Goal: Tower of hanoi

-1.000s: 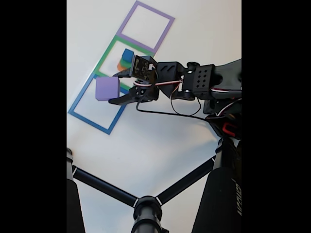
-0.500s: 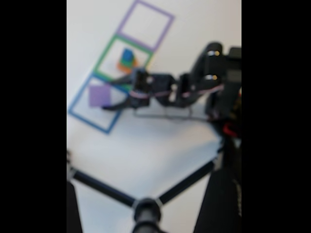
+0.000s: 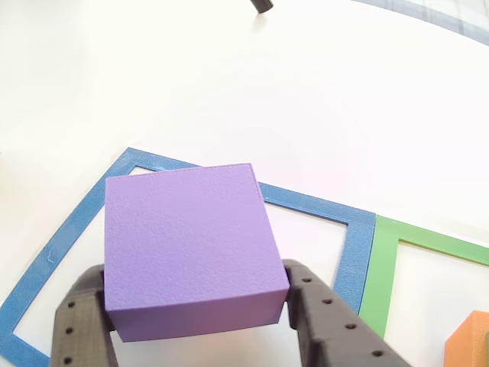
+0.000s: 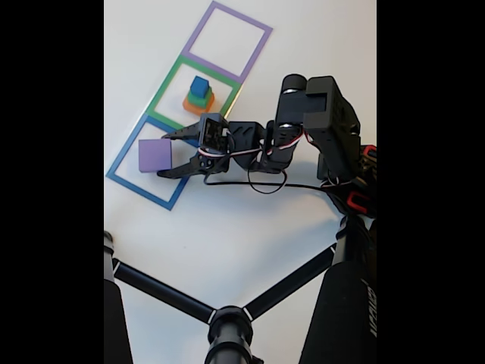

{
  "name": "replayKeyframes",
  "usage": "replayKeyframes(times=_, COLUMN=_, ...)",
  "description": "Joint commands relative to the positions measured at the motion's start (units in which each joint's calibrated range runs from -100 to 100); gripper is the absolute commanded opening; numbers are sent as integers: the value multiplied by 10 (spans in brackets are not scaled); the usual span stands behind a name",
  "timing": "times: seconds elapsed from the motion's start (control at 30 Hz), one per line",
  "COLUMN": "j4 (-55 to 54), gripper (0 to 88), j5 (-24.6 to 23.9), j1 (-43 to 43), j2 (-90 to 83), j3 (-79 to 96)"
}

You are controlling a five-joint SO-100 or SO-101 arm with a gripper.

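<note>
Spanning the white bench (image 4: 250, 227), three outlined squares run in one row: purple (image 4: 227, 39) at 12 o'clock, green (image 4: 198, 95) mid-row, blue (image 4: 150, 162) toward 7 o'clock. One purple cube (image 4: 155, 155) sits over the blue square, clamped by the tool (image 4: 163, 154). One small stack (image 4: 198, 95), blue on green on orange, stands inside the green square.

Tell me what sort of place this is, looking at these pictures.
Probably a hobby or lab tabletop set up for a robot puzzle demo. A plain white table carries a row of blue, green and purple square outlines, a small black servo arm's pincer holds a purple cube, and black tripod legs stand nearby.
</note>
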Motion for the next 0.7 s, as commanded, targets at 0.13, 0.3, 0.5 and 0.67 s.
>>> replayKeyframes(times=0.13, j4=-22, gripper=138, j5=5, j1=-15, j2=4, j3=0)
replayKeyframes(times=0.3, j4=-24, gripper=139, j5=5, j1=-12, j2=11, j3=4)
replayKeyframes(times=0.5, j4=-30, gripper=161, j5=5, j1=-9, j2=21, j3=6)
replayKeyframes(times=0.67, j4=-37, gripper=204, j5=5, j1=-8, j2=30, j3=7)
